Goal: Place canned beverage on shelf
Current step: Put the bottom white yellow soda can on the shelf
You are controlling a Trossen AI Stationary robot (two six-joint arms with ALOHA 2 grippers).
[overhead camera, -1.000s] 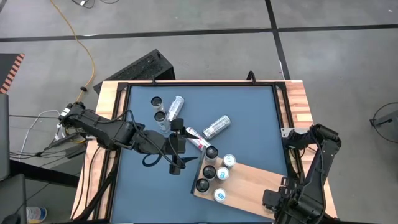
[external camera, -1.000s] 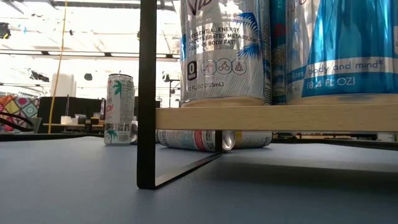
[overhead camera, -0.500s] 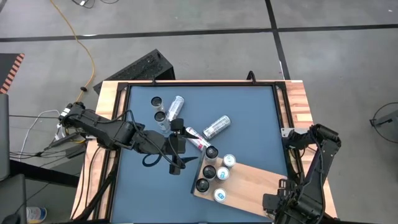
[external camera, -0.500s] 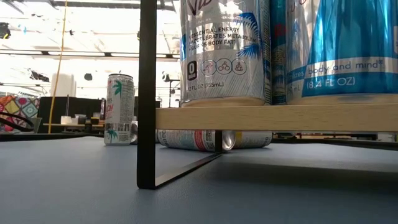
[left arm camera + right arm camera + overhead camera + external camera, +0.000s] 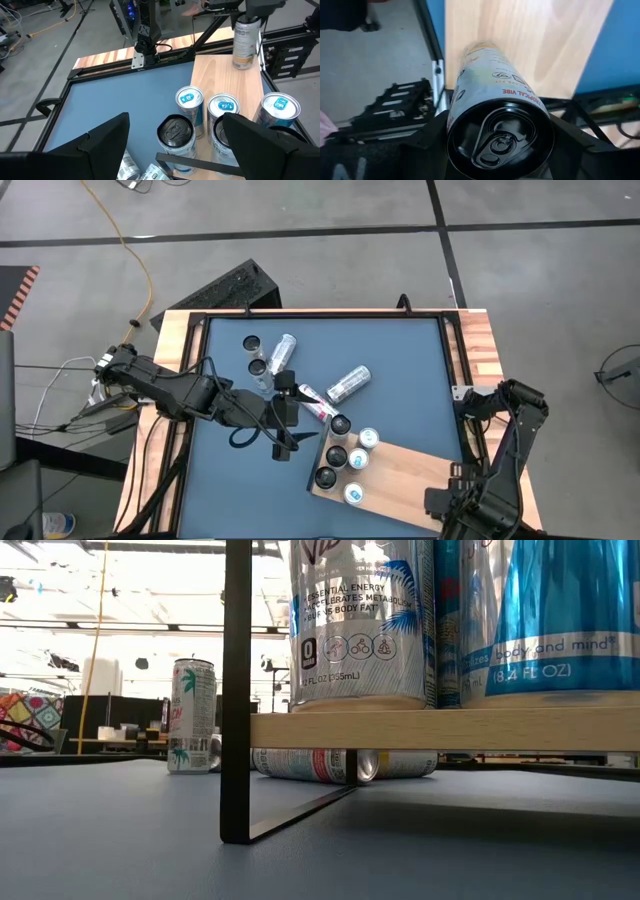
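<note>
- Cans (image 5: 347,462) stood in a cluster at the left end of the shelf (image 5: 400,477).
- My left gripper (image 5: 291,442), fingers spread and empty, hung beside that end.
- My right gripper (image 5: 447,502) pinched a beige can (image 5: 495,110) over the shelf's right end.

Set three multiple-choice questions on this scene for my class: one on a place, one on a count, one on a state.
1. The flat light-brown wooden shelf board lies: A by the left arm; B by the right arm; C on the floor.
2. Blue-topped upright cans on it: A one; B three; C five.
3. The left gripper is: A open and empty; B shut on a can; C out of sight.
Answers: B, it fills the table corner at that arm; B, three blue tops show; A, its fingers stand apart with nothing between.
</note>
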